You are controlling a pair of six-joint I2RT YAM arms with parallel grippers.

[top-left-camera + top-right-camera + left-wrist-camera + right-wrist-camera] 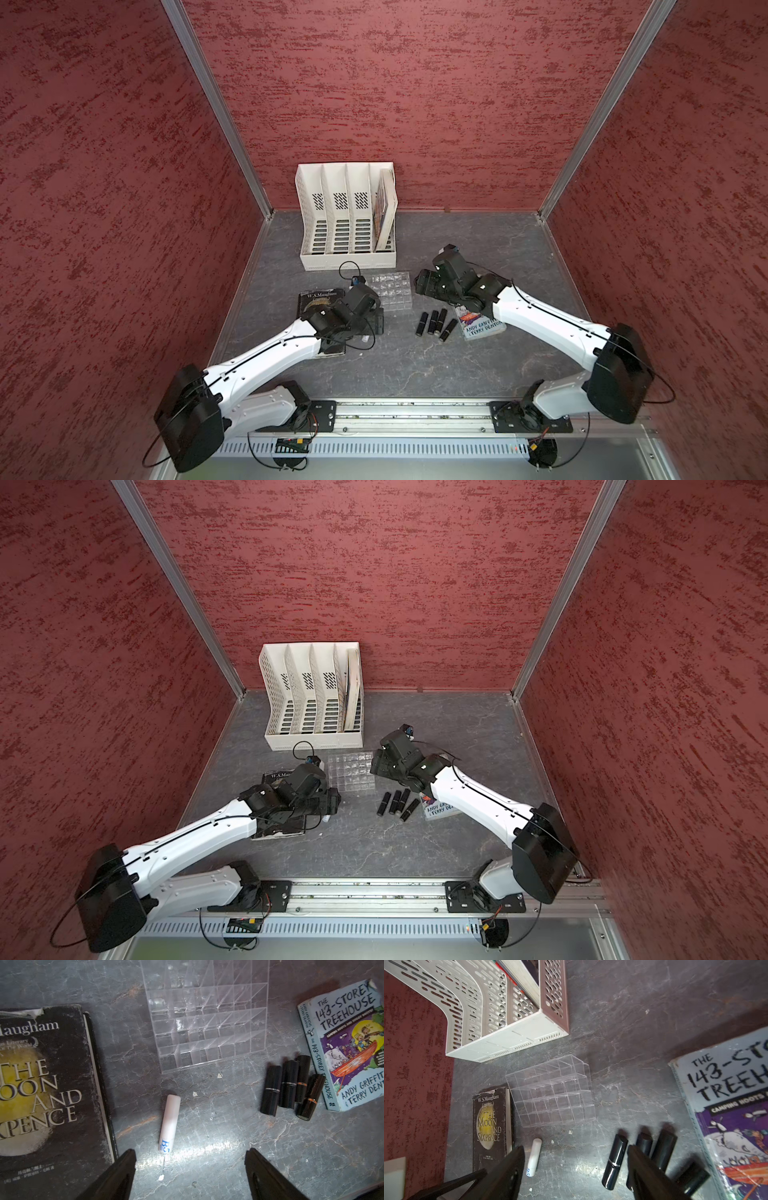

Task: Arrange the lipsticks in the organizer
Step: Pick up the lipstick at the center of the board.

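Observation:
Several black lipsticks (434, 323) lie side by side on the grey tabletop, just in front of the clear organizer (390, 289), whose cells are empty. A white lipstick (169, 1124) lies flat, apart from them, beside the dark book. My left gripper (190, 1153) hovers open just short of the white lipstick, with nothing between its fingers. My right gripper (575, 1149) hangs open above the table; the white lipstick (534, 1157) lies near one finger and the nearest black lipstick (614, 1164) near the other. In the top views the right gripper (422, 286) sits at the organizer's right edge.
A white file rack (347, 216) holding one book stands at the back. A dark Maugham book (41, 1084) lies left of the organizer, partly under my left arm. A light blue Treehouse book (349, 1043) lies right of the black lipsticks, partly under my right arm. Red walls enclose the table.

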